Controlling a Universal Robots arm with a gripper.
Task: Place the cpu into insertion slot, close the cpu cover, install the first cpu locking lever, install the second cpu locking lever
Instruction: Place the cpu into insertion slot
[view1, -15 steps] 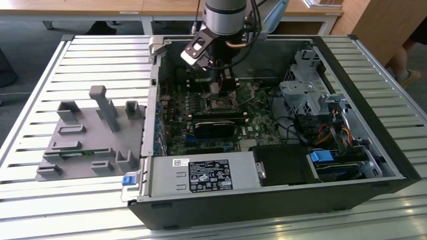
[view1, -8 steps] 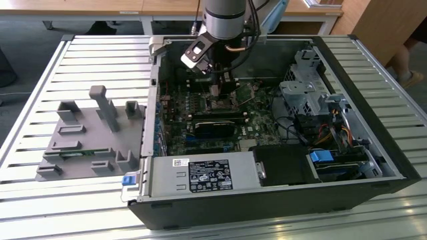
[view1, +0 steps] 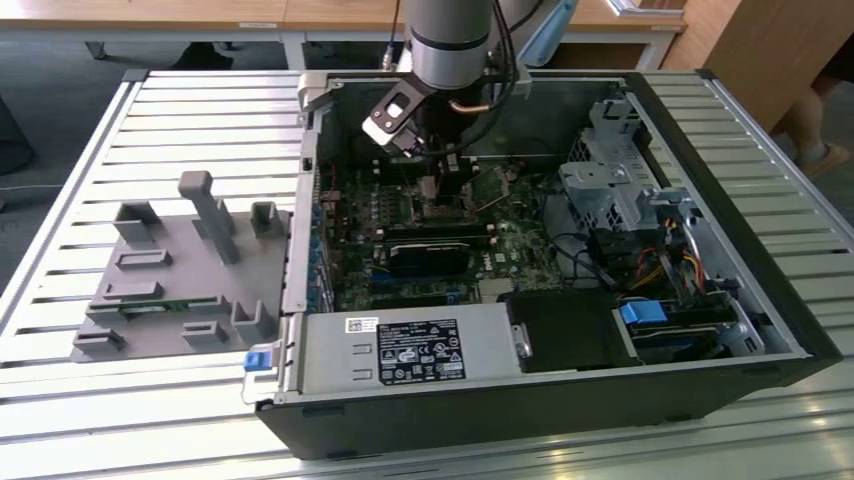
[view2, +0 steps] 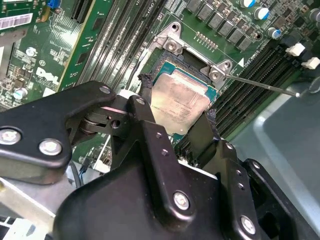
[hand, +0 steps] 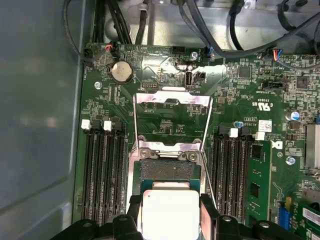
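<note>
Your gripper (view2: 178, 100) is narrowed onto the cpu (hand: 169, 211): in both wrist views a black finger (view2: 146, 97) sits against each of two opposite edges of the chip. The cpu lies over the insertion slot (hand: 167, 170), between the two banks of memory slots (hand: 102, 170) on the motherboard (hand: 260, 107). You cannot tell whether it is seated or just above the socket.

The first wrist view gives you the cpu cover (hand: 172, 96) swung open and standing up beyond the slot, with board showing through its window. The second wrist view gives you a thin locking lever (view2: 262, 85) sticking out to one side, free of the socket.

From the exterior view you get the setting: the arm reaches into the far half of the open computer case (view1: 747, 300), which lies on a slatted table (view1: 80, 420). There the arm's own body hides the socket and the chip.
</note>
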